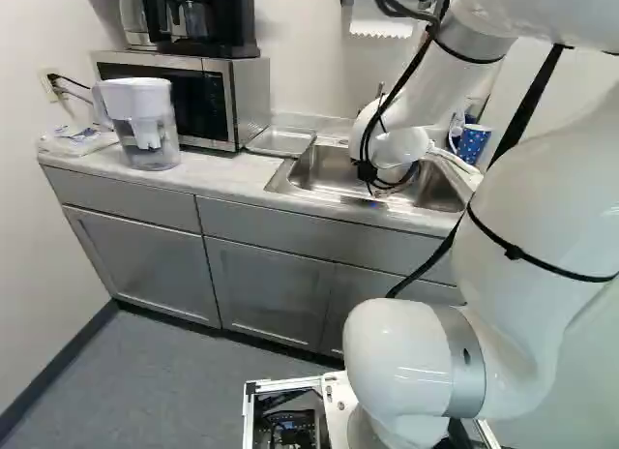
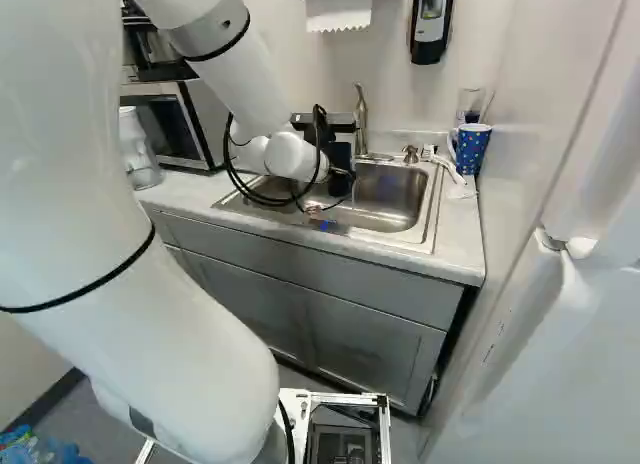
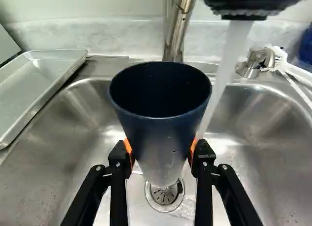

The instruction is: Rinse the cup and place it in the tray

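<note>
While the big white arm point(image 1: 542, 197) takes up a huge chunk of both base views, its far end reaches out over the counter area, past a run of grey cabinets point(image 1: 266, 284). Next size down there's the steel sink point(image 2: 400, 189), plus a microwave point(image 1: 184, 91) at the left of the left base view with a clear-and-white pitcher point(image 1: 150, 130) just in front of it. The metal tray point(image 1: 280, 141) sits beside the sink, on the microwave side. As for the black gripper point(image 2: 341, 164), it's clamped on the cup, an orange pad point(image 3: 127, 147) pressed to either side. That dark blue cup point(image 3: 161, 133) is mouth-up over the basin, with the faucet point(image 2: 361, 114) running and its stream point(image 3: 222, 72) coming down right alongside; can't tell if the water's touching it. Smallest bit: the drain point(image 3: 165, 196), peeking out past the cup's bottom.
</note>
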You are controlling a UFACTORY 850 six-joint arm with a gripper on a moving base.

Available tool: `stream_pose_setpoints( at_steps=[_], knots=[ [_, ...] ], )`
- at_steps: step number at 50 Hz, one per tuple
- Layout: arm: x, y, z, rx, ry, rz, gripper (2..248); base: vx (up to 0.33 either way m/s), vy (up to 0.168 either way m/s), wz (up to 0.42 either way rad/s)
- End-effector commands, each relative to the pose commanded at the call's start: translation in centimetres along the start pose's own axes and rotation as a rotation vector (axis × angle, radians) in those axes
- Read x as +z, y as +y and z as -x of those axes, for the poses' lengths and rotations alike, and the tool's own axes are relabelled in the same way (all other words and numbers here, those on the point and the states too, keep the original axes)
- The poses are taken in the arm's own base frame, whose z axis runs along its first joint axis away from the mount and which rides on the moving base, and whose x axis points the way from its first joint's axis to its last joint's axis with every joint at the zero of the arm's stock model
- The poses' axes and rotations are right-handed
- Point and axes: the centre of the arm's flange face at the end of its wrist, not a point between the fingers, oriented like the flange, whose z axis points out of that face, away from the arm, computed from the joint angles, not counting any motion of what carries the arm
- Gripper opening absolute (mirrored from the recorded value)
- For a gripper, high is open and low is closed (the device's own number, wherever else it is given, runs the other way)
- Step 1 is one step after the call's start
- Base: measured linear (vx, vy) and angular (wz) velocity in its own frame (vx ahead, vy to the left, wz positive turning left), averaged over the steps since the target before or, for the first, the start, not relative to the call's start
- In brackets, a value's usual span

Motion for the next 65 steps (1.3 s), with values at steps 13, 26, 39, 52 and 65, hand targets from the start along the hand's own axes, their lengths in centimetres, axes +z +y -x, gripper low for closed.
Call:
stream_pose_setpoints(
  at_steps=[13, 26, 39, 52, 65],
  knots=[
    [0.1, 1.2, -0.2, 0.013, 0.015, 0.024, 124, 0.0, 0.0, 0.0],
    [0.0, 2.2, -0.3, 0.024, 0.028, 0.043, 124, 0.0, 0.0, 0.0],
    [0.0, 2.2, -0.4, 0.024, 0.042, 0.043, 124, 0.0, 0.0, 0.0],
    [0.0, 2.2, -0.4, 0.024, 0.043, 0.043, 124, 0.0, 0.0, 0.0],
    [0.0, 2.2, -0.4, 0.024, 0.043, 0.043, 124, 0.0, 0.0, 0.0]
  ],
)
